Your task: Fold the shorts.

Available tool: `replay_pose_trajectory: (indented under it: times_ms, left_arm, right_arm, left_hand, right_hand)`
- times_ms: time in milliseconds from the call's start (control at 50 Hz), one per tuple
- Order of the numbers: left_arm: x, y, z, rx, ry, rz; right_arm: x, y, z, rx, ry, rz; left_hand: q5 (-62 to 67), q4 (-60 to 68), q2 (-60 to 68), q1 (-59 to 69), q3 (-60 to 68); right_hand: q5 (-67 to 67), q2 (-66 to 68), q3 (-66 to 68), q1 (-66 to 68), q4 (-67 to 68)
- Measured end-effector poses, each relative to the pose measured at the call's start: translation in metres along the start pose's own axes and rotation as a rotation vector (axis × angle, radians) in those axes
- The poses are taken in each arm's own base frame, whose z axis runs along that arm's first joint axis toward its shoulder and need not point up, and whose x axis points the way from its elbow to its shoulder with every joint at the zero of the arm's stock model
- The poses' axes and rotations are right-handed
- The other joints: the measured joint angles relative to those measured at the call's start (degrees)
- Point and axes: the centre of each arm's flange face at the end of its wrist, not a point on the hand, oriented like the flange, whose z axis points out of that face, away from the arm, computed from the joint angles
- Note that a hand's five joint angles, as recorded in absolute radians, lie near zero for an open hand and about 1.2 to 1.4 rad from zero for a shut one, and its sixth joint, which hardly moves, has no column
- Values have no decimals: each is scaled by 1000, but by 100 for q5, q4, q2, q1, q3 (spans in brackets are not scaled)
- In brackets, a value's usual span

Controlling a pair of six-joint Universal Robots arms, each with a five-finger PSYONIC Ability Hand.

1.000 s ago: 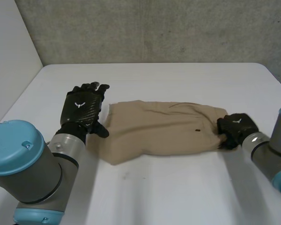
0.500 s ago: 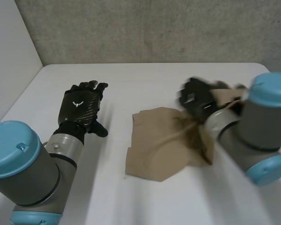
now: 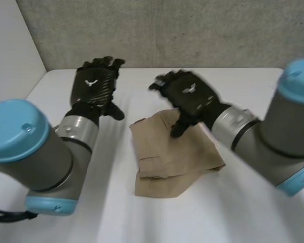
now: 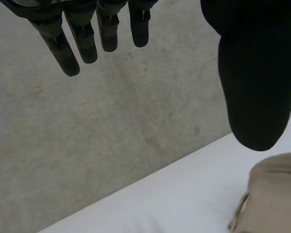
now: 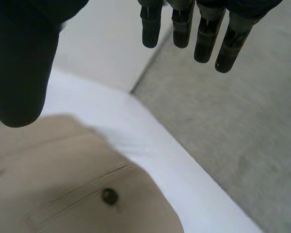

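White table [image 3: 233, 217]: the tan shorts [image 3: 175, 157] now lie folded double at centre, no longer gripped. My right hand [image 3: 187, 93] hovers over them, fingers spread wide. My left hand [image 3: 93, 86] has risen, fingers straight. The right wrist view adds a dark button [image 5: 109, 195].

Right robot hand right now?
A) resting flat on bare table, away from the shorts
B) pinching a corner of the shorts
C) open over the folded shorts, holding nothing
C: the right robot hand has straight fingers and a free thumb, with the shorts lying below its palm, no cloth gripped.
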Motion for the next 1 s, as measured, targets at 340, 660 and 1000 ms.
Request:
replay_pose_trajectory:
  times_ms: [340,660,1000]
  left_arm:
    - [70,84,3,-421,168,31]
    - [66,100,-5,-601,145,53]
    - [12,-73,-3,-194,39,-53]
  right_arm:
    - [37,87,14,-331,103,219]
    - [34,115,16,-493,58,75]
    - [86,-42,-18,-76,454,51]
  left_hand:
    - [0,0,0,12,0]
    - [0,0,0,-26,-49]
    - [-1,0,0,-26,-50]
  right_hand:
    - [1,0,0,0,0]
    - [1,-34,-109,-255,0]
    - [1,-34,-109,-255,0]
